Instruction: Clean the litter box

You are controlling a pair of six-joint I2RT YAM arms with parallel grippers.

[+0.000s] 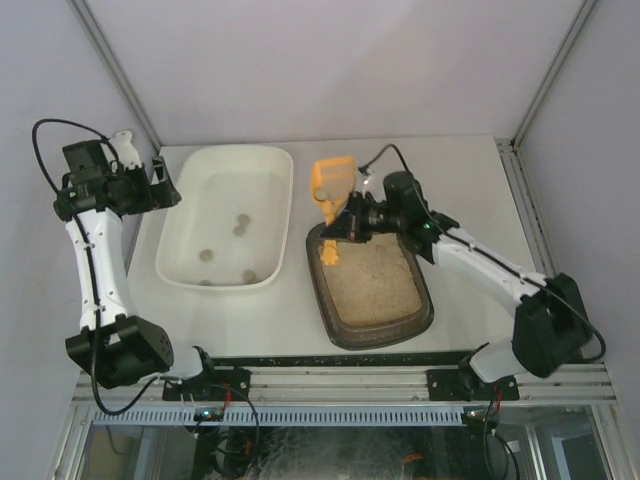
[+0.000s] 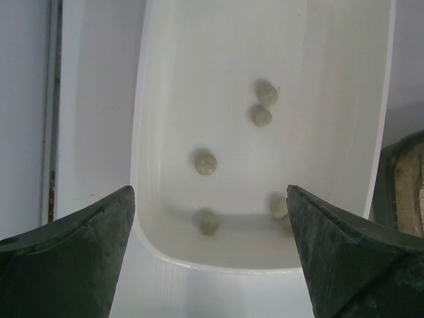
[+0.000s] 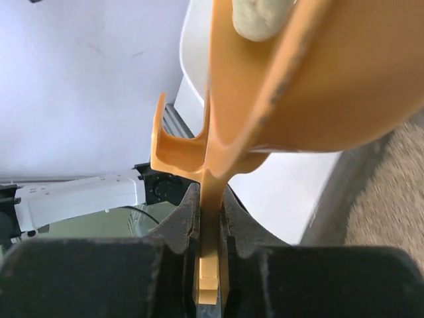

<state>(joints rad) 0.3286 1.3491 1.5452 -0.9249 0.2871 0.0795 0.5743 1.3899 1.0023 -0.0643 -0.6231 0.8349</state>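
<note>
Clamped tight on the handle of the orange scoop (image 3: 318,86), the right gripper (image 3: 211,218) holds it over the far end of the litter box (image 1: 378,338), a pale lump (image 3: 262,16) in its bowl. That dark tray of sandy litter sits on the table (image 1: 470,190) just right of the white tub (image 1: 250,190), which holds several greyish balls (image 2: 206,162). Above the tub's left edge the left gripper (image 2: 209,189) hangs with fingers spread wide, empty.

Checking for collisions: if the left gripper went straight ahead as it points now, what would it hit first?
Likely the floor of the white tub, well below the open left gripper; the grey clumps lie on it. Depth is uncertain.
</note>
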